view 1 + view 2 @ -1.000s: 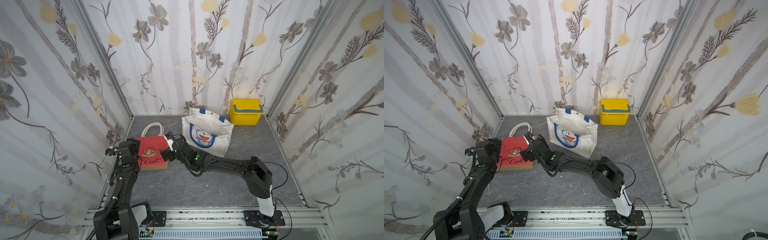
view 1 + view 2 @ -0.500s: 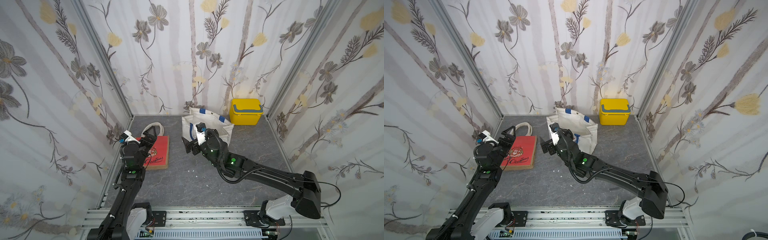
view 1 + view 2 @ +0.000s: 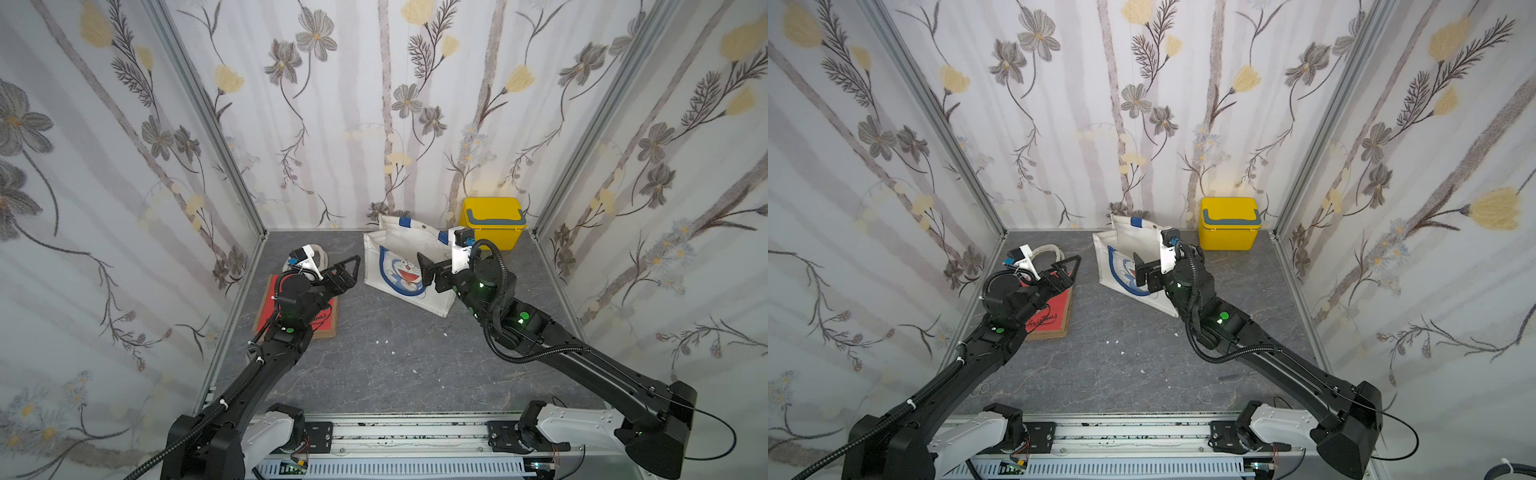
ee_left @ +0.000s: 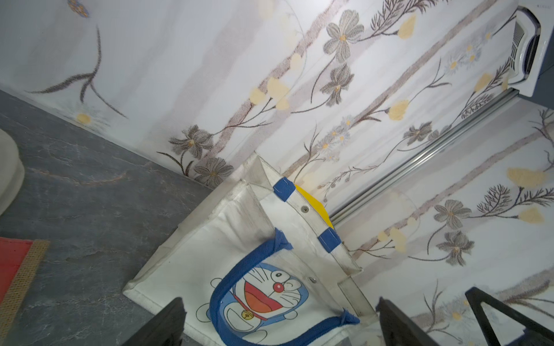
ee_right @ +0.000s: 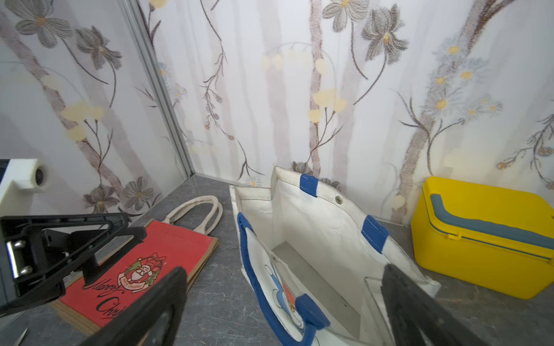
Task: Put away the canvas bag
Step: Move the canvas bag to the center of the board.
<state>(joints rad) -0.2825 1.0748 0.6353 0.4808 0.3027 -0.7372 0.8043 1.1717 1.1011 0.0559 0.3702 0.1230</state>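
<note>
Now my left claw (image 3: 338, 276) and right claw (image 3: 432, 276) have backed off the red bag (image 5: 156, 254), spread, empty; stowing remains undone.

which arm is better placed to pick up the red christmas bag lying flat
Left, probably. The left fingers, open, hang just past the red Christmas bag's right edge. The right fingers, also open, are across by the standing Doraemon tote.
</note>
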